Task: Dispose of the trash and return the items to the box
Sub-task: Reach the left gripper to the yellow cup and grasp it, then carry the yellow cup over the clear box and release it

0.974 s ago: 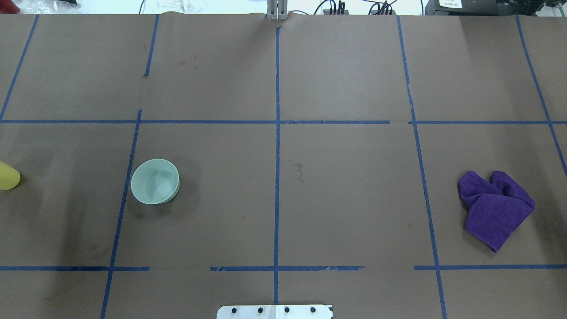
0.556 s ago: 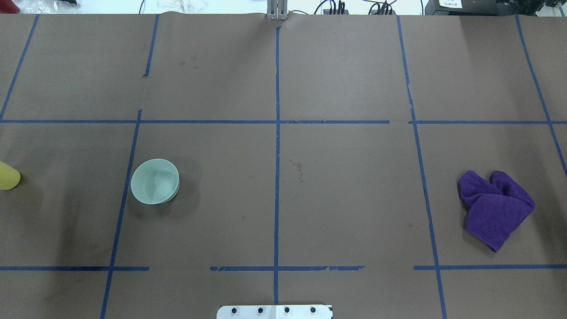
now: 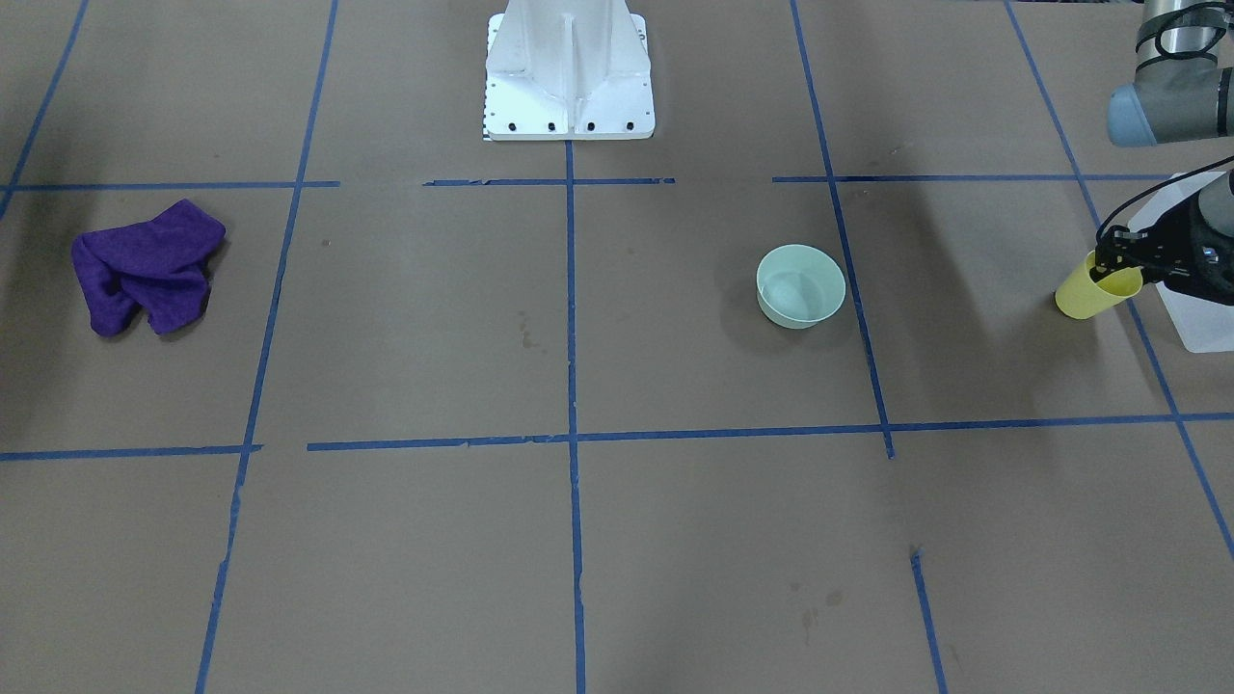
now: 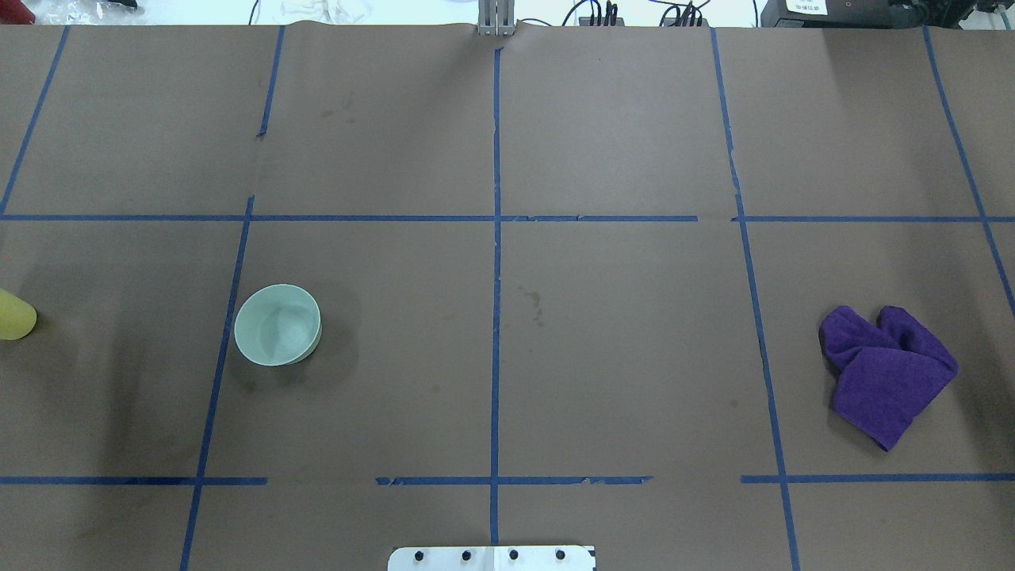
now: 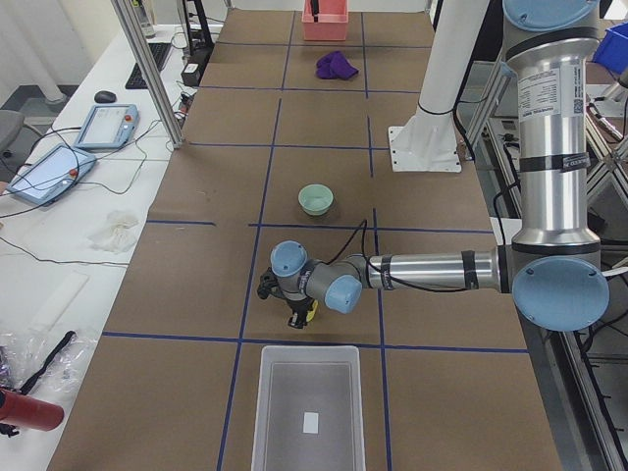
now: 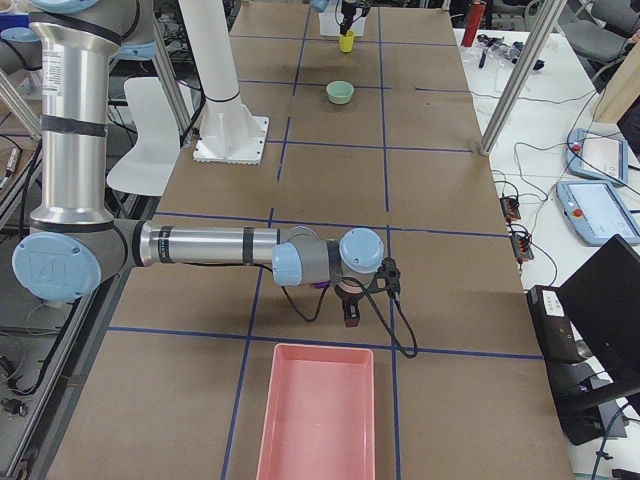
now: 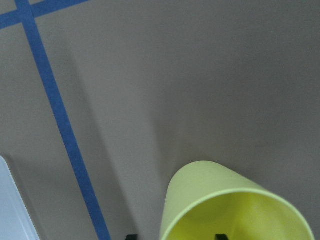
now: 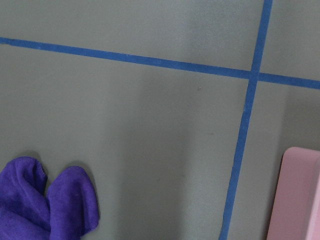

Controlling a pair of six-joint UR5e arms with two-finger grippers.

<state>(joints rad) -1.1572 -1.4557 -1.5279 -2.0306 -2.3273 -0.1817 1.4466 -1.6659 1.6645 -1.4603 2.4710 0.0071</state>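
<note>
The yellow cup (image 3: 1085,294) is upright at the table's end on my left; only its edge shows in the overhead view (image 4: 12,315). My left gripper (image 3: 1111,273) is closing on the cup's rim. In the left wrist view the cup (image 7: 230,210) fills the lower right, with dark fingertips on either side of its wall. The frosted white box (image 5: 309,412) stands just beyond the cup (image 5: 309,312), and its corner shows in the front view (image 3: 1195,318). The mint-green bowl (image 4: 277,323) stands upright and empty. My right gripper (image 6: 350,315) hovers by the purple cloth; I cannot tell whether it is open.
A crumpled purple cloth (image 4: 888,373) lies on my right side, also in the right wrist view (image 8: 40,205). A pink bin (image 6: 315,420) stands at the table's right end. The white pedestal base (image 3: 569,67) is at the robot's edge.
</note>
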